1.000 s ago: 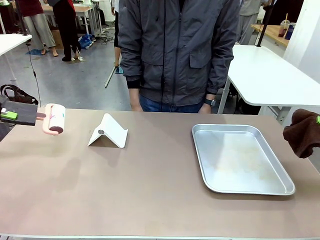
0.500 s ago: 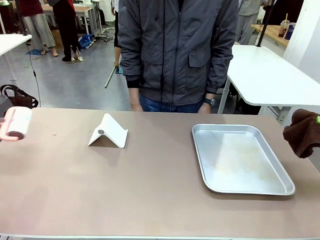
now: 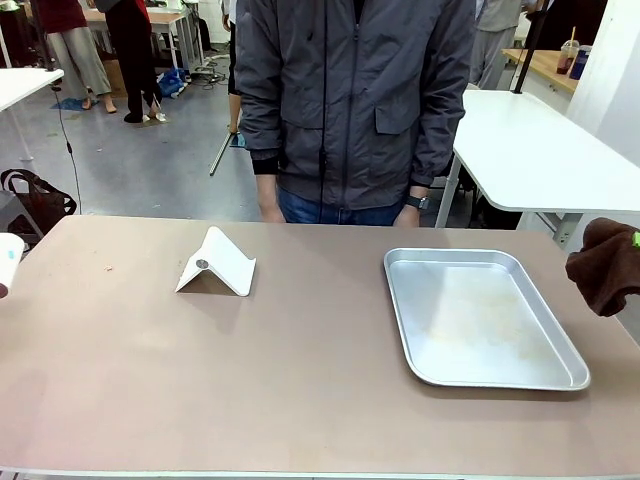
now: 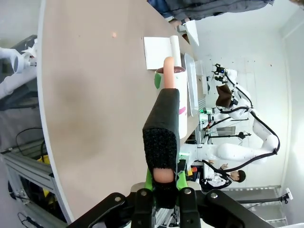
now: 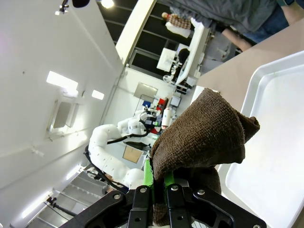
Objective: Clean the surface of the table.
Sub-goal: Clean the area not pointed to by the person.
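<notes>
The brownish table (image 3: 300, 370) spans the front view, with a small crumb (image 3: 107, 267) near its far left. At the left edge, just the white end of a lint roller (image 3: 8, 262) pokes in. In the left wrist view my left gripper (image 4: 164, 183) is shut on the roller's pink handle (image 4: 161, 133), and the roller (image 4: 179, 102) hangs above the table (image 4: 90, 95). My right gripper (image 5: 159, 183) is shut on a brown cloth (image 5: 204, 128), which hangs at the right edge (image 3: 605, 265), off the table's side.
A silver metal tray (image 3: 480, 315) lies on the right half of the table. A folded white stand (image 3: 215, 262) sits at the back left. A person in a grey jacket (image 3: 355, 100) stands at the far edge, hands down.
My left arm has drawn the lint roller leftward, from over the table's left end to almost out of the front view. The right gripper and cloth have stayed put.
</notes>
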